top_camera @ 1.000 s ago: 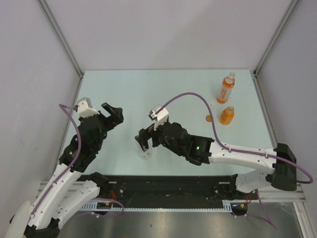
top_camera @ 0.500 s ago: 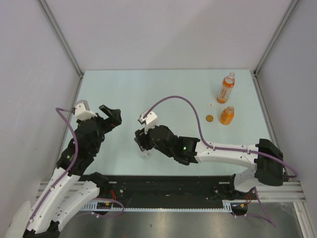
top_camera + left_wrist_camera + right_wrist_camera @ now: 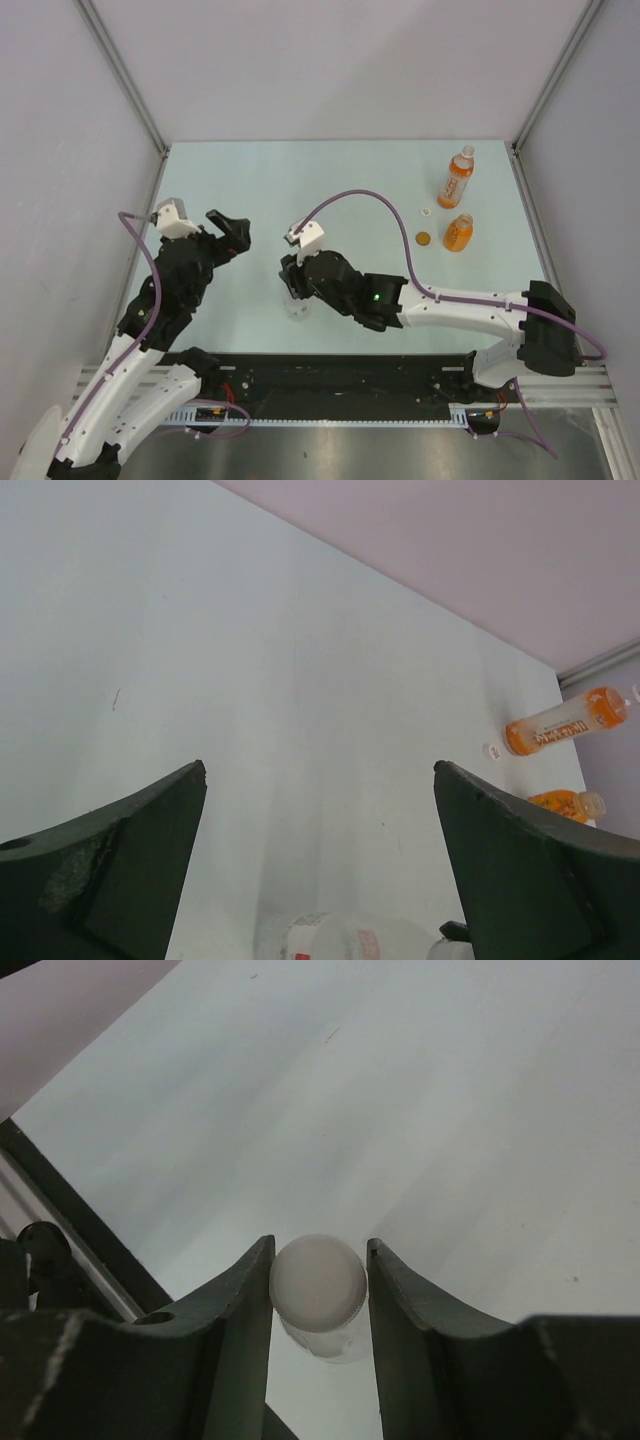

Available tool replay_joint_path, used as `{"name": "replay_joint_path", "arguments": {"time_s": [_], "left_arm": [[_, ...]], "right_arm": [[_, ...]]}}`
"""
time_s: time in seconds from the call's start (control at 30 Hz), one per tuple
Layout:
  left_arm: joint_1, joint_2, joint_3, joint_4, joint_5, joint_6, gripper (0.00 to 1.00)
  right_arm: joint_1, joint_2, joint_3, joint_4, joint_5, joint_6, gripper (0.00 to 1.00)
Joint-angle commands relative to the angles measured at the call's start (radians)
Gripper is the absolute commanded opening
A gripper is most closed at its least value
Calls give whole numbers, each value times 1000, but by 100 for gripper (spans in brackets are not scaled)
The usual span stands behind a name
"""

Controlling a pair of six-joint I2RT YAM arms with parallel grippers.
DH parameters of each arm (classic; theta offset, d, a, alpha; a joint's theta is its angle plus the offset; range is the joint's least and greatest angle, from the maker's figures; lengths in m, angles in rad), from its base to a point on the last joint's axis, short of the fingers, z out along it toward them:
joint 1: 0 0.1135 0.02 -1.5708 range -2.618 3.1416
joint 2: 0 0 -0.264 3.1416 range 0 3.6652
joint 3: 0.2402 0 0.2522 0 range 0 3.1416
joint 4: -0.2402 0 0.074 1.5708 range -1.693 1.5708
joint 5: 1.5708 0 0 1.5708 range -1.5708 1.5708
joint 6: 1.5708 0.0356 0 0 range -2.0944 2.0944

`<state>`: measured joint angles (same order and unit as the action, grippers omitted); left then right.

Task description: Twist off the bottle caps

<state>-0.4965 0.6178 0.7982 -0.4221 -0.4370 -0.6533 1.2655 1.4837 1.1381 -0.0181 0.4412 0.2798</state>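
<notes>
The right fingers (image 3: pixel 245 1330) are closed on the whitish cap (image 3: pixel 318 1282), one pad touching each side of it. The cap sits on the clear bottle (image 3: pixel 295 306), which seems to stand upright at the near middle of the tabletop (image 3: pixel 330 190). The left fingers (image 3: pixel 130 850) stand wide open with nothing between them. They hang to the left of the clear bottle, near it but not touching, and its shoulder just shows at the bottom edge of the left wrist view.

The main risk, as I judge it, is that nothing braces the bottle. If the right wrist twists now, the light bottle may turn along with the cap, so the thread never loosens. It could also tip or skid across the smooth tabletop. The cap is small and round, so a shallow or off-centre pinch could slip round it. A pull upward before the thread is free would lift the whole bottle.

- **Bottles:** there are three. Besides the clear one, the taller orange bottle (image 3: pixel 456 178) and the short orange bottle (image 3: pixel 458 233) stand at the far right, well apart from both arms.
- **Caps:** there are three. One is in the grip, and the white cap (image 3: pixel 426 212) and the orange cap (image 3: pixel 422 238) lie loose just left of the orange bottles, so those two look done.
- **Arms:** there are two.
</notes>
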Motion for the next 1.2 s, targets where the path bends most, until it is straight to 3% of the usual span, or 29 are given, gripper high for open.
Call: {"name": "replay_joint_path", "arguments": {"time_s": [0.0, 0.23, 0.27, 0.33, 0.37, 0.43, 0.57, 0.77, 0.93, 1.17], "left_arm": [[7, 10, 15, 109, 135, 98, 100], [7, 51, 84, 284, 427, 216, 100], [7, 66, 88, 308, 549, 227, 100], [9, 83, 82, 391, 654, 236, 100], [7, 95, 75, 417, 798, 236, 100], [7, 103, 32, 602, 915, 206, 100], [9, 114, -48, 923, 1063, 116, 100], [9, 238, 67, 849, 1218, 228, 100], [-10, 309, 67, 919, 1311, 199, 100], [-33, 330, 94, 864, 1359, 247, 100]], "right_arm": [[-9, -121, 38, -29, 128, -19, 0], [-175, -328, 37, -144, 119, 114, 0], [-230, -367, 35, -151, 73, 130, 0], [-279, -402, 26, -154, 36, 197, 0], [-326, -419, 19, -152, -23, 225, 0], [-371, -459, 18, -154, -84, 289, 0], [-517, -500, 18, -148, -345, 410, 0], [-644, -533, 18, -91, -649, 528, 0], [-693, -533, 18, 4, -846, 616, 0], [-736, -504, 18, 90, -1007, 688, 0]]}}
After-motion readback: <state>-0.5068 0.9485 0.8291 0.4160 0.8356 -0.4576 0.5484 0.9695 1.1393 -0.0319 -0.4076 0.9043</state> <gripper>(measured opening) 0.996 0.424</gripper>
